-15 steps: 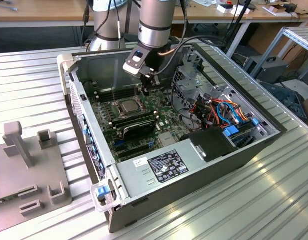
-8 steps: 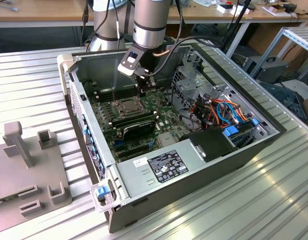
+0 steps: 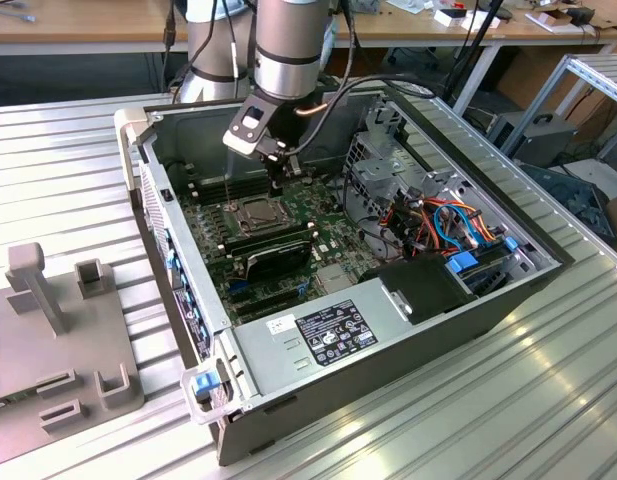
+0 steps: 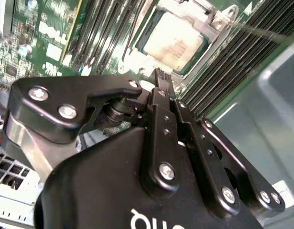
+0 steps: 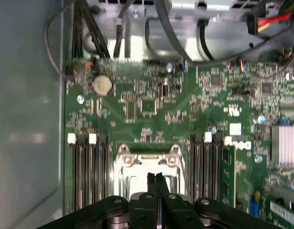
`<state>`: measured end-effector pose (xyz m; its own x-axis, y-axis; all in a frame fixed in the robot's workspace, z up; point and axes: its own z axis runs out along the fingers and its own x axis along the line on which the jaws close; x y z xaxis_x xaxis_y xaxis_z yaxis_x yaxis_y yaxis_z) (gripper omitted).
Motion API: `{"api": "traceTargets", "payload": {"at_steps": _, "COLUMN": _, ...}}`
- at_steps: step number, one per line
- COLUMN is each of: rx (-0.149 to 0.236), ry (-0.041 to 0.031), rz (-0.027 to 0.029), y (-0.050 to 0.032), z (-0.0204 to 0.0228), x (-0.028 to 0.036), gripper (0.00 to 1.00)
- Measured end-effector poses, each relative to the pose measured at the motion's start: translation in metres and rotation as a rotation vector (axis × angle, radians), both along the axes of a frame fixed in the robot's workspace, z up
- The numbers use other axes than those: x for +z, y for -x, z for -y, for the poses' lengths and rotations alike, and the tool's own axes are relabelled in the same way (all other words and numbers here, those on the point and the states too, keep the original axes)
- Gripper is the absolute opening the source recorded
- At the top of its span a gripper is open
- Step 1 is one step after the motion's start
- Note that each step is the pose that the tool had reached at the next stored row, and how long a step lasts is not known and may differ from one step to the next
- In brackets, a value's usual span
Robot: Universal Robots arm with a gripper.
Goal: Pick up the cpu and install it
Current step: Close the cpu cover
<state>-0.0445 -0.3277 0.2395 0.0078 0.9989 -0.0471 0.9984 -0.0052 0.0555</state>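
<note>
The cpu (image 4: 173, 40) is a pale silvery square lying flat inside the socket's metal frame (image 4: 218, 21) on the green motherboard (image 5: 151, 109). In the exterior view the cpu (image 3: 258, 211) sits at the middle of the board in the open computer case (image 3: 138, 135). My gripper (image 3: 276, 186) hangs just above the far edge of the socket and is apart from the chip. Its black fingers (image 5: 152, 183) are pressed together, and I see nothing between them. In the second wrist view the gripper (image 4: 161, 78) points down beside the socket.
A black rectangular block (image 3: 275, 255) lies just in front of the socket. Memory slots (image 5: 89, 171) flank it on both sides. A grey power supply (image 3: 323, 330), coloured cables (image 3: 443, 225) and a drive cage (image 3: 383, 165) crowd the exterior view's right. A grey fixture (image 3: 58, 330) stands outside the case.
</note>
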Motion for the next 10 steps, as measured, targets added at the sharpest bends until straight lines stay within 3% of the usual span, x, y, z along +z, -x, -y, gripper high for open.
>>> {"api": "traceTargets", "payload": {"at_steps": 4, "rx": 0.0, "ry": 0.0005, "rz": 0.0001, "y": 0.0206, "z": -0.0001, "x": -0.0042, "gripper": 0.11}}
{"api": "traceTargets", "payload": {"at_steps": 10, "rx": 0.0, "ry": 0.0023, "rz": 0.0, "y": 0.0398, "z": -0.0001, "x": -0.0125, "gripper": 0.11}}
